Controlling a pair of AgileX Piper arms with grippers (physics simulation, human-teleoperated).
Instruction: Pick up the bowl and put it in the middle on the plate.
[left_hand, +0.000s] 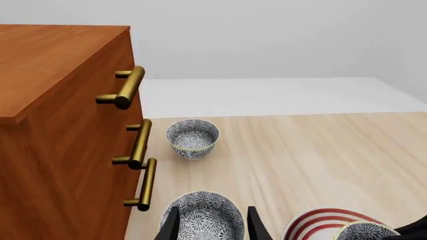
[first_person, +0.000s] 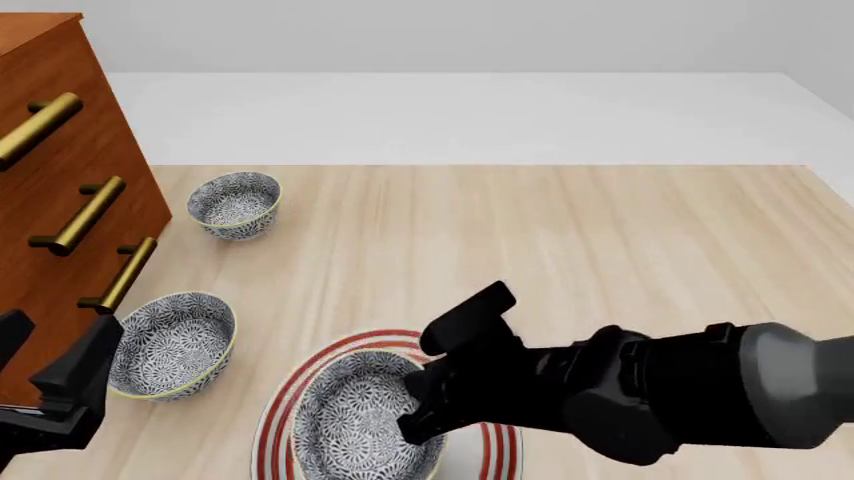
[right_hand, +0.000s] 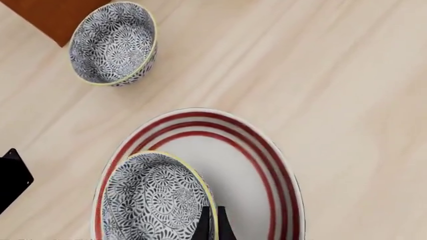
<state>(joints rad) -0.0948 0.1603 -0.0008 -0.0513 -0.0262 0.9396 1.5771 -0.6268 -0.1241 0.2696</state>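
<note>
My right gripper (right_hand: 211, 223) is shut on the near rim of the bowl (right_hand: 150, 200), a blue-grey floral bowl with a yellowish rim. The bowl (first_person: 354, 420) is over the white plate (right_hand: 260, 165) with red rings, off toward the plate's left side. Whether it rests on the plate (first_person: 340, 350) or hangs just above it, I cannot tell. The right gripper (first_person: 420, 405) reaches in from the right. My left gripper (left_hand: 210, 227) stands open at the front left, above a look-alike bowl (left_hand: 203, 215), holding nothing.
A wooden drawer cabinet (first_person: 54, 200) with brass handles (left_hand: 127, 89) fills the left side. A second look-alike bowl (first_person: 236, 203) stands further back near the cabinet, and the nearer one (first_person: 171, 343) lies between the left gripper (first_person: 67, 390) and the plate.
</note>
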